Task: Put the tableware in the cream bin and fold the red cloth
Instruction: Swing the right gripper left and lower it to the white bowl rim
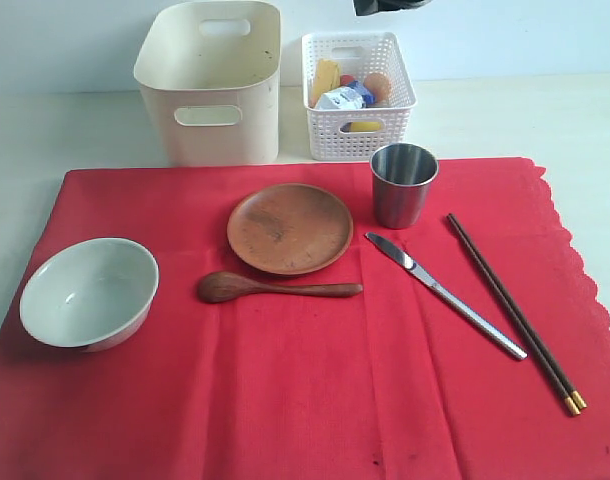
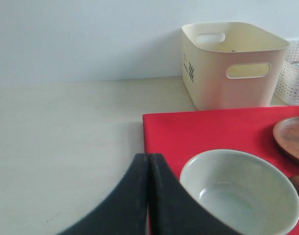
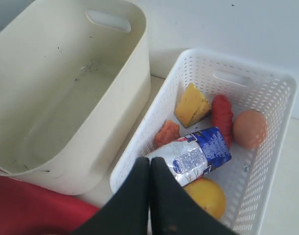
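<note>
Pressing together: left jaws near bowl (image 2: 214,169); right jaws above white basket (image 3: 268,89).

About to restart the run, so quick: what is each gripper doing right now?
Left gripper: closed, holding nothing.
Right gripper: closed, holding nothing.

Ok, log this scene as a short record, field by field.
red cloth: spread flat, unfolded
on it: bowl, plate, spoon, cup, knife, chopsticks
cream bin: behind cloth, nothing inside
white basket: beside bin, holds food
left gripper: shut, empty, by bowl
right gripper: shut, empty, over basket
</note>
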Controlling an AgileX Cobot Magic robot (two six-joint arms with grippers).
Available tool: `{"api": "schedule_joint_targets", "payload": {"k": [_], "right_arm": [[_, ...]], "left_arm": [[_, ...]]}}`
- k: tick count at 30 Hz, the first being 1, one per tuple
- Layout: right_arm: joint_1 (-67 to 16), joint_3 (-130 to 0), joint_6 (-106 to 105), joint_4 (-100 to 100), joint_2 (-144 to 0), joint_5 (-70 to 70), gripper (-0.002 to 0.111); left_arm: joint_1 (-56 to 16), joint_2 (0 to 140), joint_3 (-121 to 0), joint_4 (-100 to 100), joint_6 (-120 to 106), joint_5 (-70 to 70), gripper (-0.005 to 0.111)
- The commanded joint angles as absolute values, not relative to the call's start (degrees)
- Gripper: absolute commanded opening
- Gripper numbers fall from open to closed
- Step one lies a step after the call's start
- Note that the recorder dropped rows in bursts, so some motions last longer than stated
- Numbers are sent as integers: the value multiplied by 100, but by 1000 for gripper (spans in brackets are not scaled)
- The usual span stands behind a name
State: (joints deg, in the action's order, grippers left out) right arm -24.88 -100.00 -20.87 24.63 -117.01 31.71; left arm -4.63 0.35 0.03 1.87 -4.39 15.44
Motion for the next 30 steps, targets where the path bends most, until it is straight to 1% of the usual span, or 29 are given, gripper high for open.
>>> {"api": "schedule_joint_targets", "payload": {"k": [1, 4, 7, 11, 12, 13, 17, 19, 24, 30], "right_arm": [[-2471, -8728, -2857, 3209, -11027, 2084, 0], [-2471, -8006, -3389, 3754, -10601, 1532, 0], [-2471, -7455, -3947, 4104, -10248, 1298, 0], [-2502, -7015, -5040, 4696, -9793, 1718, 0], [-2644, -6939, -5480, 4908, -9756, 1757, 0], [-2720, -6906, -5631, 4972, -9756, 1785, 0], [-3606, -6836, -6300, 5096, -9878, 1827, 0], [-3899, -6836, -6323, 5096, -9940, 1827, 0], [-4202, -6836, -6323, 5096, -9980, 1804, 0], [-4202, -6836, -6280, 5316, -9980, 1890, 0]], "left_arm": [[-458, 0, 0, 244, -424, 1529, 1], [-458, 0, 0, 244, -424, 1529, 1], [-458, 0, 0, 244, -424, 1529, 1], [-458, 0, 0, 244, -424, 1529, 1], [-458, 0, 0, 244, -424, 1529, 1], [-458, 0, 0, 244, -424, 1529, 1], [-458, 0, 0, 244, -424, 1529, 1], [-458, 0, 0, 244, -424, 1529, 1], [-458, 0, 0, 244, -424, 1529, 1], [-458, 0, 0, 244, -424, 1529, 1]]}}
